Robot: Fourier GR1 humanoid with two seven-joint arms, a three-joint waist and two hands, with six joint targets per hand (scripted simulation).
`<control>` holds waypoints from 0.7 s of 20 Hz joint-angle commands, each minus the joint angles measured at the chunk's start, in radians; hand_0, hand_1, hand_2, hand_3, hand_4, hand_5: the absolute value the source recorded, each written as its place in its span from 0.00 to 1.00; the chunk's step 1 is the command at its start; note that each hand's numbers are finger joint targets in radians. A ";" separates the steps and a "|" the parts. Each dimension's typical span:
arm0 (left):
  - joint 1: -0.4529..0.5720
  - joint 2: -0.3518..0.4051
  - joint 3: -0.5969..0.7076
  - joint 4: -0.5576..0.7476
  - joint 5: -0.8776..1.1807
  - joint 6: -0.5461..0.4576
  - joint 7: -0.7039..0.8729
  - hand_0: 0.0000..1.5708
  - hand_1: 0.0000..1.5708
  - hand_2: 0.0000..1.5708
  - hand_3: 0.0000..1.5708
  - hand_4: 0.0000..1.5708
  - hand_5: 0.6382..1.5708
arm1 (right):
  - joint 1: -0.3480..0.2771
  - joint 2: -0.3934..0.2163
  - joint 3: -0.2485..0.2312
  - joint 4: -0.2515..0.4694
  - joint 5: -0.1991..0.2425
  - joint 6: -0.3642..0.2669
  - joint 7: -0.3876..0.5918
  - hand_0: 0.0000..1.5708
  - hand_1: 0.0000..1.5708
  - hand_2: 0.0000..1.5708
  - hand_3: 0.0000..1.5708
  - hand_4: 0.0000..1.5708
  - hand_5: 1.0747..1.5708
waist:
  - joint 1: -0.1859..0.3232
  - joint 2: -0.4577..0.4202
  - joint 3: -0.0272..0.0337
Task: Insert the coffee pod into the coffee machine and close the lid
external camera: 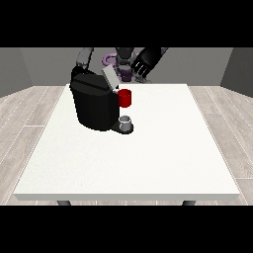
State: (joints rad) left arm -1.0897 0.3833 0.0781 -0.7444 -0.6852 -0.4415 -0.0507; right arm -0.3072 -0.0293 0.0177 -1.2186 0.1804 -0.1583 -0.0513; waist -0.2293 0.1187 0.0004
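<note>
While the black coffee machine [95,105] stands on the left part of the far half of the white table [148,158], its grey lid [110,78] is seen tilted up and open. A red holder [125,98] juts from the machine's right side, and a small grey cup [126,122] is set on the base below it. The coffee pod cannot be made out. The hand at the view's right [141,63] is held above the table's far edge, its fingers relaxed and holding nothing. The hand at the view's left [79,66] is mostly hidden behind the machine, so its fingers cannot be told.
</note>
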 commanded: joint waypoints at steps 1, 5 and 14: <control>-0.073 0.030 0.018 0.025 -0.013 0.001 0.030 0.74 0.74 0.79 0.81 0.31 1.00 | -0.043 -0.009 0.007 -0.049 0.004 0.011 0.043 0.00 0.00 0.00 0.00 0.00 1.00 | -0.060 0.037 -0.0003; -0.081 0.059 0.043 0.061 -0.014 0.021 0.013 0.78 0.78 0.82 0.79 0.30 1.00 | -0.042 0.015 0.040 -0.112 0.034 -0.020 0.073 0.00 0.00 0.00 0.00 0.00 1.00 | -0.087 0.066 -0.0005; -0.115 0.039 0.016 0.053 -0.036 0.021 -0.012 0.76 0.76 0.81 0.78 0.30 1.00 | -0.129 -0.022 -0.052 -0.080 -0.006 -0.027 0.068 0.00 0.00 0.00 0.00 0.00 1.00 | -0.042 0.139 -0.0001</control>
State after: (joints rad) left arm -1.2014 0.4510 0.1160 -0.6785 -0.7072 -0.4306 -0.0517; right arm -0.3969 -0.0517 -0.0036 -1.3199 0.1760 -0.1576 0.0135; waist -0.3087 0.2382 0.0002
